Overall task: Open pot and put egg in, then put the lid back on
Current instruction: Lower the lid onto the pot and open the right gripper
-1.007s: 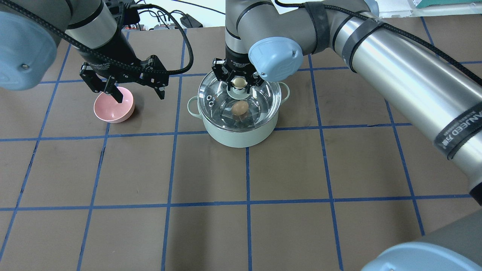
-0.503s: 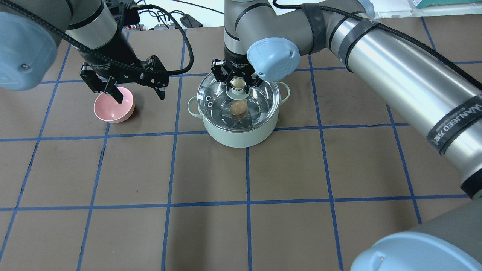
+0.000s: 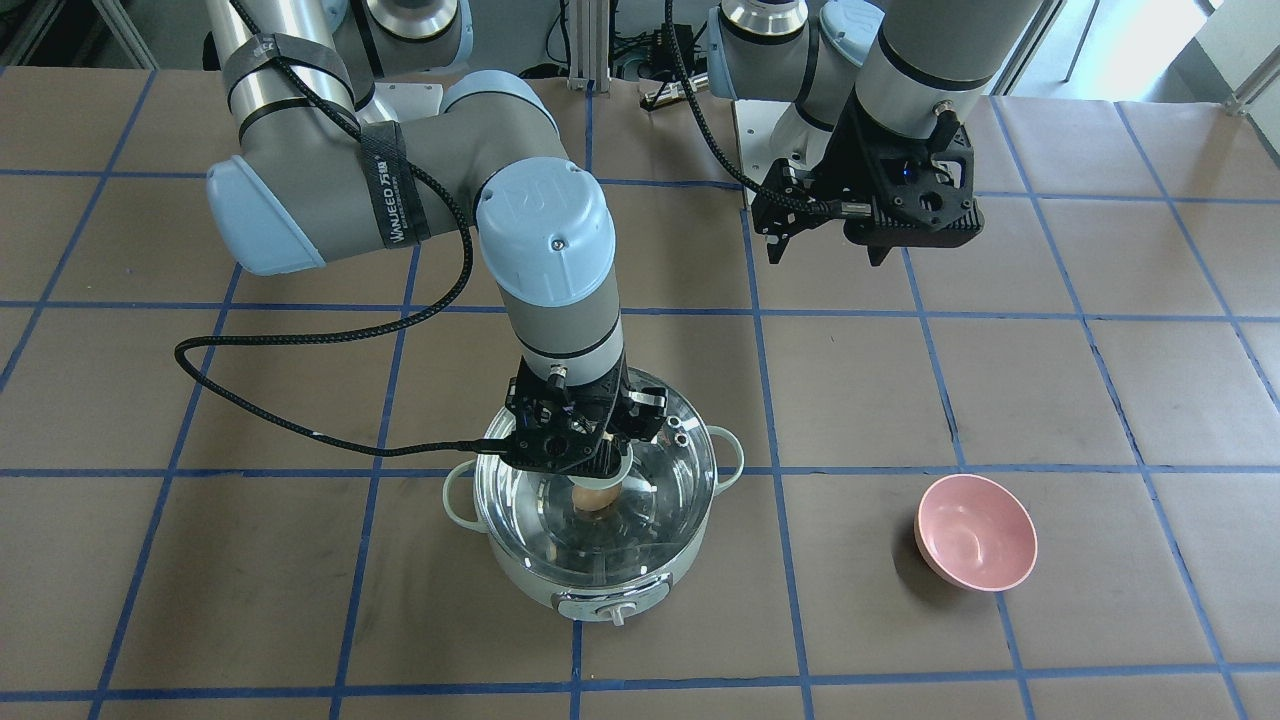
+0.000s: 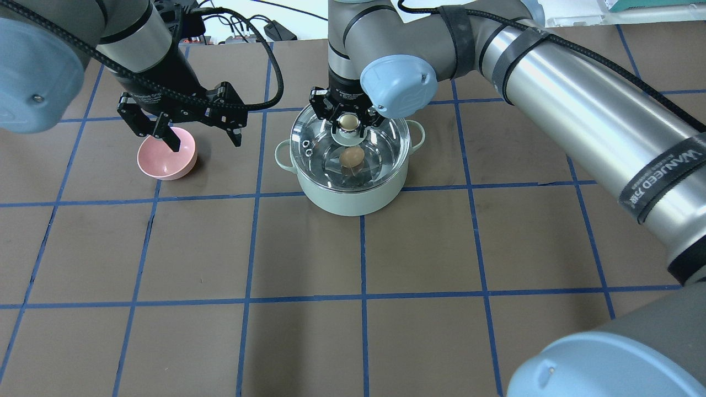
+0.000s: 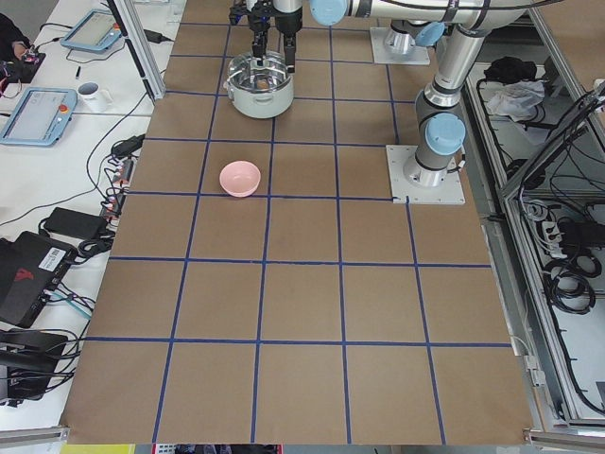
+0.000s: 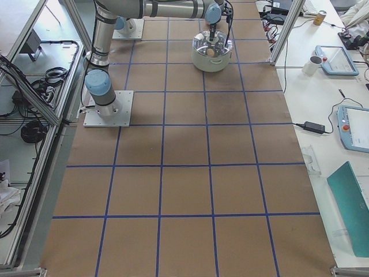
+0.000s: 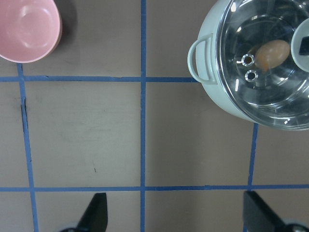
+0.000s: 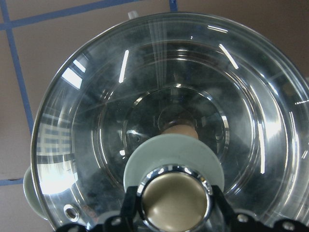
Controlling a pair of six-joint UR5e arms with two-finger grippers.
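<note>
The mint-green pot (image 4: 353,199) stands mid-table, its control knob showing in the front-facing view (image 3: 612,612). The glass lid (image 4: 383,144) lies level over its rim. The tan egg (image 4: 351,157) rests inside on the steel bottom, seen through the glass, and shows too in the front-facing view (image 3: 592,496) and the left wrist view (image 7: 273,53). My right gripper (image 4: 347,122) is shut on the lid's tan-topped knob (image 8: 176,198). My left gripper (image 4: 206,143) is open and empty, held high between the pot and a pink bowl.
A pink bowl (image 4: 167,157) sits empty to the pot's left, partly under one finger of the left gripper; it also shows in the front-facing view (image 3: 975,532). Blue tape lines grid the brown table. Cables lie at the far edge (image 4: 248,30).
The right arm and the lid it holds have shifted very slightly towards the far left over the pot. The left arm and the egg have not moved.
</note>
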